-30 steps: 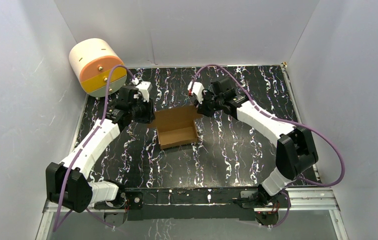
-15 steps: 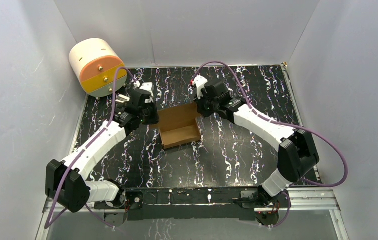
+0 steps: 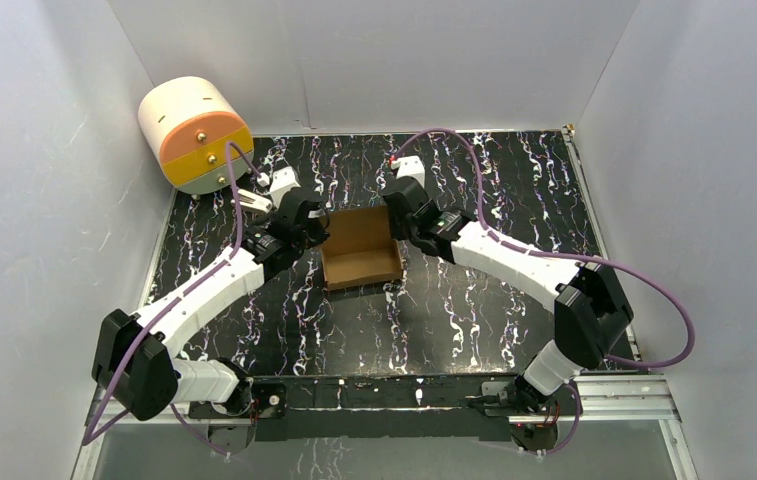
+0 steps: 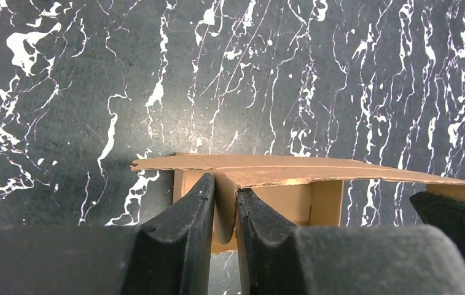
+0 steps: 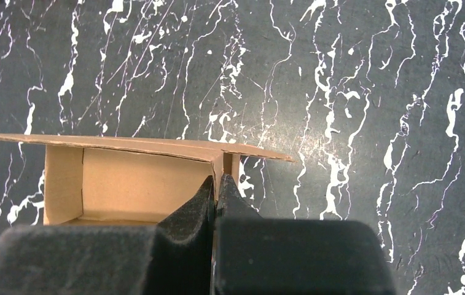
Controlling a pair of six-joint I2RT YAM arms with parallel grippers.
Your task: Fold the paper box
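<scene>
The paper box [image 3: 359, 250], plain brown cardboard, sits open-topped in the middle of the black marbled table, its lid flap standing up at the back. My left gripper [image 3: 320, 232] is at the box's left wall. In the left wrist view the gripper [image 4: 225, 184] is shut on a cardboard side flap of the box [image 4: 279, 169], which stands pinched between the two black fingers. My right gripper [image 3: 397, 226] is at the right wall. The right wrist view shows this gripper [image 5: 218, 181] clamped tight on the thin right side flap of the box [image 5: 137, 184].
A cream, orange and yellow cylindrical drawer unit [image 3: 194, 132] stands at the back left corner, close behind the left arm. White walls enclose the table on three sides. Purple cables arch over both arms.
Both arms have stayed at the box and their jaws have closed on its left and right side flaps. The box has shifted slightly to the right.
</scene>
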